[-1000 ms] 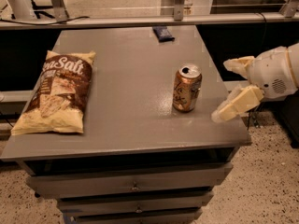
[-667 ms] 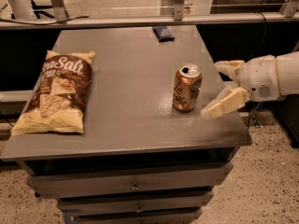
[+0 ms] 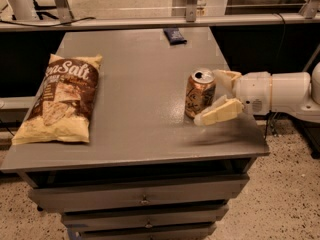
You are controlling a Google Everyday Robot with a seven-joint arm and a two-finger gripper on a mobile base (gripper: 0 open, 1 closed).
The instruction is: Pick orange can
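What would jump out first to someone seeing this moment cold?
The white arm's tool reaches in from the right, open, right beside the upright orange can on the right half of the grey table. Next, the big chip bag lying flat on the table's left side.

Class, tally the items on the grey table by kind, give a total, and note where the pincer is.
orange can: 1
chip bag: 1
small dark packet: 1
Total: 3
The pincer is open, one finger behind the orange can, one in front.
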